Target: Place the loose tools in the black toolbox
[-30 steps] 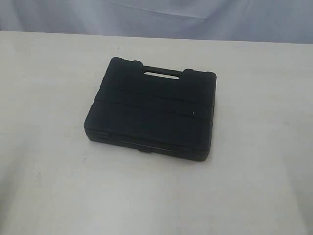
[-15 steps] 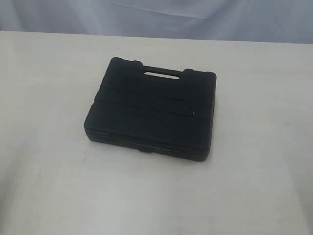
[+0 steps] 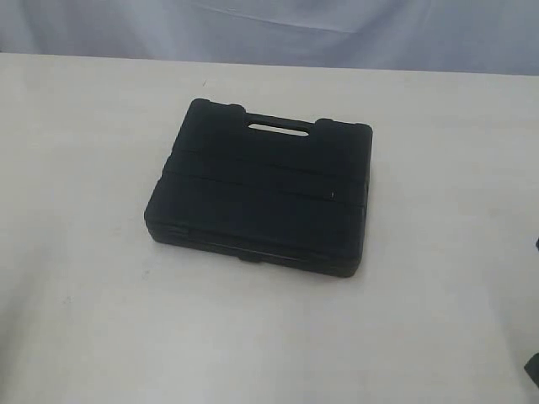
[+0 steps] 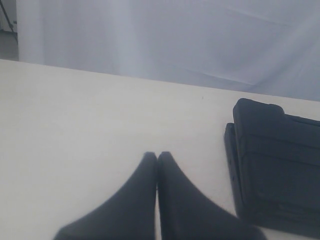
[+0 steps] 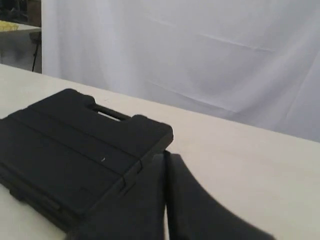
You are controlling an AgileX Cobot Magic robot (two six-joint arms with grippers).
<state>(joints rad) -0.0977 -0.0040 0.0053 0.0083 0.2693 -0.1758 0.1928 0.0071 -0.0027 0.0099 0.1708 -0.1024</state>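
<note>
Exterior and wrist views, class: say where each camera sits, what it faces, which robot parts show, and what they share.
Exterior view: above the table, looking down on the closed black toolbox; hardly any robot shows.
Left wrist view: on the arm, facing across the table; shut left claw foremost, toolbox nearby.
Right wrist view: likewise; shut right claw before the toolbox.
Shared: the toolbox.

Two small dark patches have come into sight at the right edge of the exterior view; neither was there half a second ago. One is a blurred black wedge (image 3: 533,370) in the lower corner, the other a thin dark sliver (image 3: 536,244) above it. Both lie on the right pincer (image 5: 166,156) side of the scene. Whether they are the pincer itself or another part of its arm cannot be told.
</note>
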